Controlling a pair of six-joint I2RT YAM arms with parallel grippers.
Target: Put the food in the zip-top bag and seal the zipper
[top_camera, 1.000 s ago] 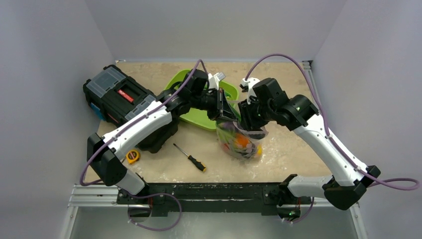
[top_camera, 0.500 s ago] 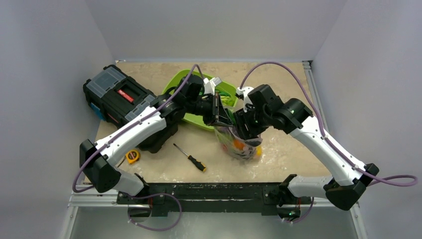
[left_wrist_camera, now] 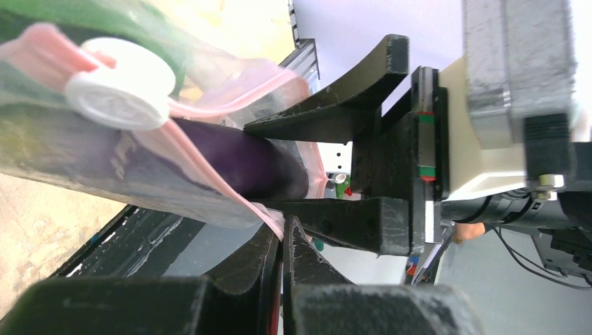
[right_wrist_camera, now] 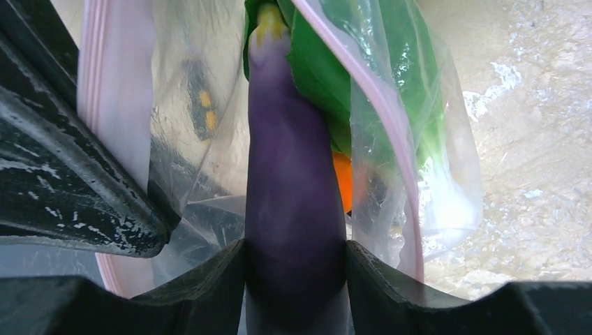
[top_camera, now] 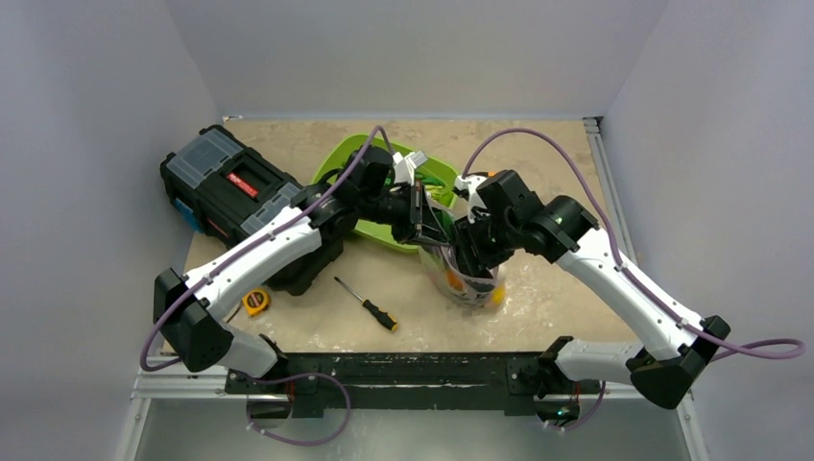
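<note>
Clear zip-top bag (top_camera: 472,280) sitting on worktop (top_camera: 547,303), holding orange (right_wrist_camera: 340,183) and greens (right_wrist_camera: 314,77), left tool (left_wrist_camera: 283,241) pinching its rim, fully closed, right tool (right_wrist_camera: 293,252) gripping purple eggplant (right_wrist_camera: 290,174) in its mouth, grips showing only in wrist views

- One lime-green tray (top_camera: 338,158) on the bench (top_camera: 566,288).
- One black toolbox (top_camera: 235,187), left of the tray.
- One yellow tape measure (top_camera: 255,302) and one screwdriver (top_camera: 368,304), nearer than the tray.
- One zip-top bag (top_camera: 472,286), at the tray's right.
- Countable food: one purple eggplant (right_wrist_camera: 293,202), one orange (right_wrist_camera: 341,183), one bok choy (right_wrist_camera: 317,77).
- Two pincers, right of the tray: left pincer (left_wrist_camera: 283,234), right pincer (right_wrist_camera: 293,255).
</note>
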